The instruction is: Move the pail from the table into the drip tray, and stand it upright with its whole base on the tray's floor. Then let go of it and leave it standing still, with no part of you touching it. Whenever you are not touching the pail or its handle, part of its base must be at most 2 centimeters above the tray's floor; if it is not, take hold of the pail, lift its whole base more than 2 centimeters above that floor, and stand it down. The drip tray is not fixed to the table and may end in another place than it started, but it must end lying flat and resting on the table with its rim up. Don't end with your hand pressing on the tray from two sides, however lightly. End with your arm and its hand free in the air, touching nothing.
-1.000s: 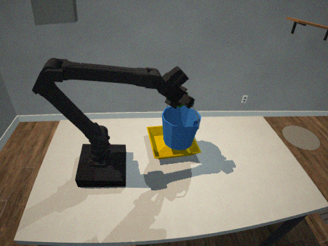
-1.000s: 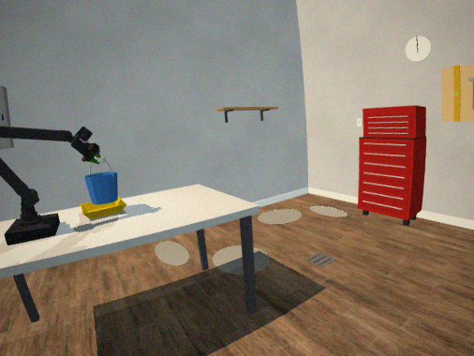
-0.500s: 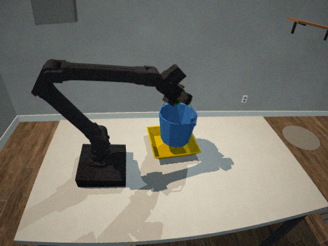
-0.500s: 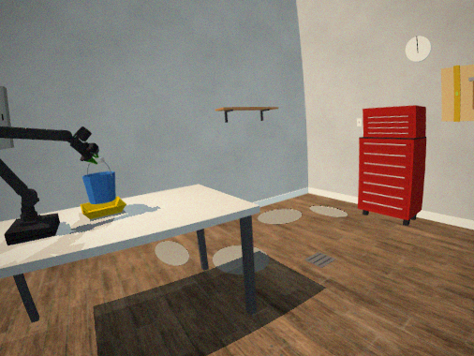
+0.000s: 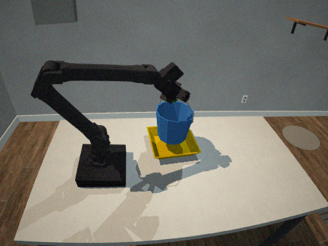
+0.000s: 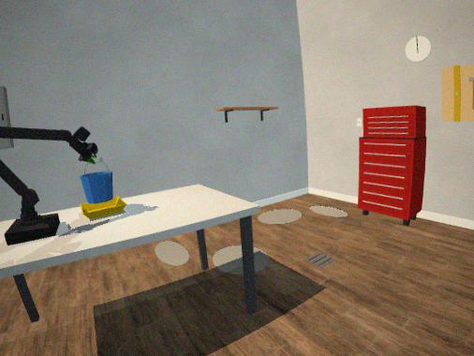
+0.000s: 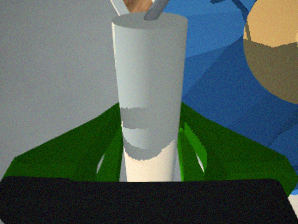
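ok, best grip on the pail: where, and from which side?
By the grip sleeve at the top of its bail handle, from above. The pail is wide and open-topped, so the body suits narrow fingers badly; hung from the sleeve it stays upright. The gripper is already shut there, over the tray.
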`<state>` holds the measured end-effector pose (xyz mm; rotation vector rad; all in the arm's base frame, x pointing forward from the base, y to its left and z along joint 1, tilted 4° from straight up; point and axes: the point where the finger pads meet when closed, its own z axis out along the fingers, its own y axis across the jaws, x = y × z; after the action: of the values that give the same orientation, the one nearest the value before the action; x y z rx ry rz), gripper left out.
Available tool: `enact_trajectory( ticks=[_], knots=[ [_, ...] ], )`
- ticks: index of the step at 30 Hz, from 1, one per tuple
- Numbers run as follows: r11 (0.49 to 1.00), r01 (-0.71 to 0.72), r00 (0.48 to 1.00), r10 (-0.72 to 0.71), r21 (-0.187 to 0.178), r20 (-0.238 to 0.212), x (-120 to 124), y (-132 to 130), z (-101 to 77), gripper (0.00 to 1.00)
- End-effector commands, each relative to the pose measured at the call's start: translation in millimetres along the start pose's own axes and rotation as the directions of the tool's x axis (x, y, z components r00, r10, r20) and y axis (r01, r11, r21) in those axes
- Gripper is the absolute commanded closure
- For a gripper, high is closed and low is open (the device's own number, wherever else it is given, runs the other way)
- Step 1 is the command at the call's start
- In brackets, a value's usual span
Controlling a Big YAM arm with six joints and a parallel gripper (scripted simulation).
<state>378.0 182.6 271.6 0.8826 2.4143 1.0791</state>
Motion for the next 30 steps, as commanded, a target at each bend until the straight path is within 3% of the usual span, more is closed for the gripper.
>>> enact_trajectory(
  ticks=[1, 30],
  knots=[
    [0.987, 0.089, 0.996, -0.085, -0.130, 0.036, 1.1, 50.9, -37.2, 0.80],
    [0.985, 0.103, 0.995, -0.101, -0.139, 0.025, -11.7, 46.4, -36.2, 0.80]
  ],
)
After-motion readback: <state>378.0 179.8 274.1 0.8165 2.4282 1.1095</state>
